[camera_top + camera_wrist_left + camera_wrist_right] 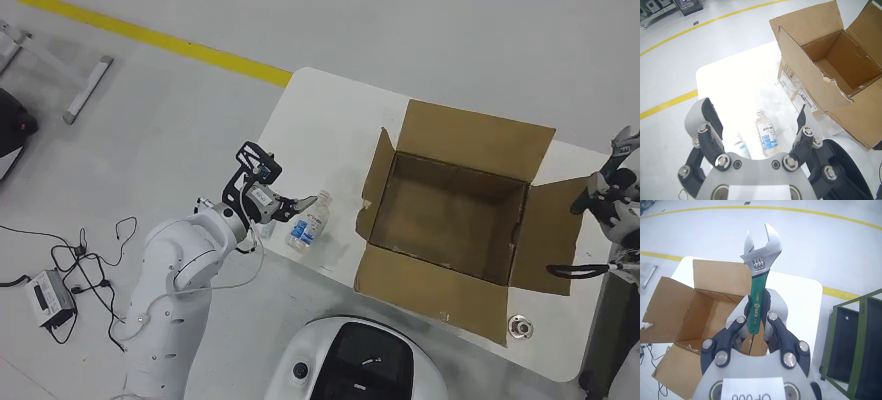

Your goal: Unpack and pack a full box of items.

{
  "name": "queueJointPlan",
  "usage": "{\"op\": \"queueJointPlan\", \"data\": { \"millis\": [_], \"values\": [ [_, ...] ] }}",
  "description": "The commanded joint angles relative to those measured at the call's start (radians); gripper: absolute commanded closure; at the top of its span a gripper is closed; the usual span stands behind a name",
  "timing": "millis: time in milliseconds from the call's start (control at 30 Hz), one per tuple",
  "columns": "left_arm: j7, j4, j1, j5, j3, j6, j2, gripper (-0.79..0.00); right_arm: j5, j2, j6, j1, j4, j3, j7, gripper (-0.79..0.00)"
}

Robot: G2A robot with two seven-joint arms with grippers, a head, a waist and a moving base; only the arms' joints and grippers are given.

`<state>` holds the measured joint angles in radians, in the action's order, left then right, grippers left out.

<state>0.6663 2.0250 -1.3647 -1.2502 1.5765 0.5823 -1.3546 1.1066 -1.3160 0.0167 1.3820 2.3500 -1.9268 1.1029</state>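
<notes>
Right, starting with the right pincer (758, 305): clamped tight on the green handle of the wrench (760, 281), on its lower half, steel head up and well clear of the fingers. Held out past the right-hand flap of the box (685, 313), not over the opening. Looks a stiff, head-heavy tool, so likely to lever in a grip that low; better taken nearer the head, on the rubbery sleeve rather than the bare steel. Over to the left pincer (755, 113) now: spread wide, holding nothing, hovering above the counter (730, 83) to the left of the box. Directly beneath, lying on its side, a clear bottle (767, 138) with a blue label, cap toward the box, apart from the cardboard. Just beside it, a smaller bottle (742, 147) with a white cap, also lying down. Probably smooth, fairly light and ready to roll, both of them; best pinched across the body at the label, not at the neck. Judging by the bare cardboard showing inside the box, well into the unpacking, or right at the turn toward packing; hard to call.
</notes>
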Motion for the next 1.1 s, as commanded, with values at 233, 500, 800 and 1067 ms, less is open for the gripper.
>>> {"op": "queueJointPlan", "data": {
  "millis": [233, 500, 800, 1067],
  "values": [
    [0.000, 0.000, 0.000, 0.000, 0.000, 0.000, 0.000, -0.785, 0.001, 0.000, -0.001, 0.000, 0.000, 0.001, 0.000, 0.000],
    [0.000, 0.000, 0.000, 0.000, 0.000, 0.000, 0.000, -0.785, -0.107, 0.013, 0.074, 0.041, 0.000, -0.132, -0.035, 0.000],
    [0.000, 0.000, 0.000, 0.000, 0.000, 0.000, 0.000, -0.785, -0.207, 0.035, 0.204, 0.145, 0.000, -0.372, 0.042, 0.000],
    [0.000, 0.000, 0.000, 0.000, 0.000, 0.000, 0.000, -0.785, -0.219, 0.030, 0.224, 0.334, -0.003, -0.460, 0.055, 0.000]
  ]
}}
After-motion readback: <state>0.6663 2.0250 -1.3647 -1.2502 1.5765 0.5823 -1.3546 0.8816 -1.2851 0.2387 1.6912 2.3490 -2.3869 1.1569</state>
